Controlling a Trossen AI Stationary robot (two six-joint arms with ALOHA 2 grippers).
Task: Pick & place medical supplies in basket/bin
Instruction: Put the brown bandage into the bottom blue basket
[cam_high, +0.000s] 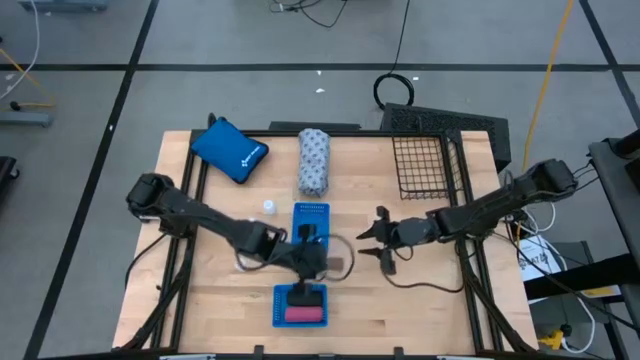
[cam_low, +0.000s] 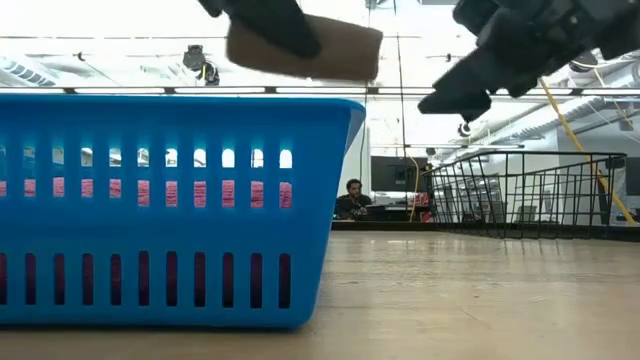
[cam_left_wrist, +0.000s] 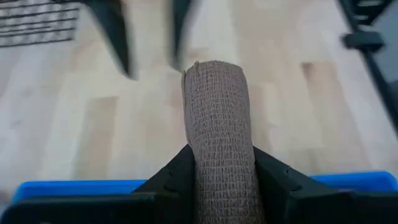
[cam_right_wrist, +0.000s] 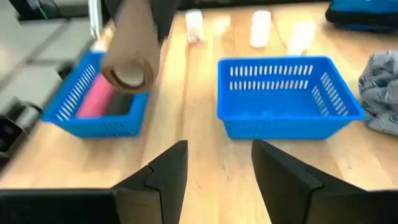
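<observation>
My left gripper (cam_high: 322, 260) is shut on a brown bandage roll (cam_high: 341, 262), held in the air just beyond the near blue tray (cam_high: 300, 305), which holds a pink block (cam_right_wrist: 94, 99) and a black one. My right gripper (cam_high: 372, 240) is open and hovers close by, to the right of the roll, its fingers pointing toward the roll. The white dotted roll (cam_high: 314, 160) lies on the table behind a second blue tray (cam_high: 312, 222). White bottles (cam_right_wrist: 260, 28) lie on the wood to the left of that tray. The black wire basket (cam_high: 430, 160) sits at the far right corner. My left gripper pinches the brown roll between its two fingers (cam_left_wrist: 177, 171), one on each side of the roll's near part (cam_left_wrist: 221, 168). The fingers lie along the roll, coming from the table's left. The free end (cam_left_wrist: 214, 71) sticks out past them. The roll is lifted clear, nearly level (cam_low: 305, 45).
A blue pouch (cam_high: 230, 150) lies at the far left of the table. The near blue tray's wall (cam_low: 170, 210) fills the low view's left. A person (cam_low: 352, 200) sits in the room beyond. Bare wood lies between the trays and the basket.
</observation>
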